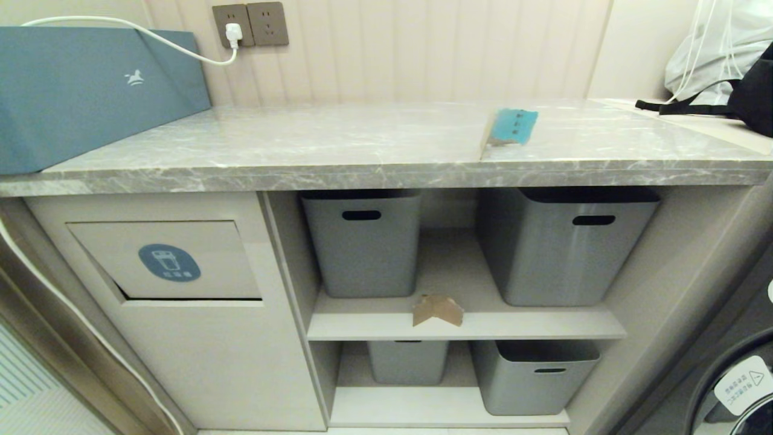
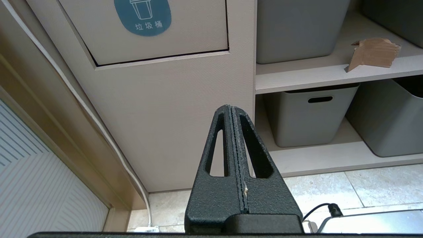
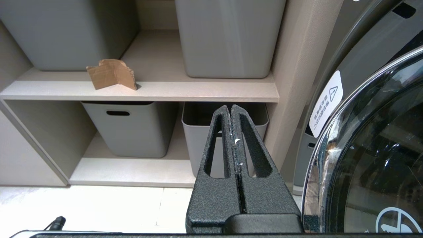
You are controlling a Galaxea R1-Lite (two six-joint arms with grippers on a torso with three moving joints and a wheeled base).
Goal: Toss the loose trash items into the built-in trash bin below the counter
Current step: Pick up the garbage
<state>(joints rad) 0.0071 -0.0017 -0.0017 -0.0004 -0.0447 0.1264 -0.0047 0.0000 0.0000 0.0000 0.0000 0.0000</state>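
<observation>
The left gripper [image 2: 231,109] is seen from its own wrist camera with the two black fingers pressed flat together and nothing between them; it is held low, facing the beige cabinet front below the built-in trash bin [image 2: 148,29], whose tilting flap with the round blue icon sits closed above the fingertips. The right gripper [image 3: 230,108] is likewise closed and empty, aimed at the lower grey baskets [image 3: 132,129] beside the dark round door of a washing machine [image 3: 373,158]. Neither arm is visible from the head camera. Of the loose trash items, only two can be found: a brown cardboard scrap [image 1: 438,310] lies at the front edge of the upper shelf [image 1: 483,329], between the two upper baskets, and a teal-faced scrap [image 1: 510,127] lies on the counter [image 1: 362,145], well to the right of the large teal box [image 1: 90,90]. The third scrap is not seen. The relation that matters is judged to be this: from the left gripper the brown scrap lies up and across, toward the robot's right; from the right gripper it lies up and toward the robot's left. Its long axis runs along the shelf edge. The bin stands on the robot's left, so the left arm is probably better placed for the drop, while the teal scrap is nearer the right arm.
</observation>
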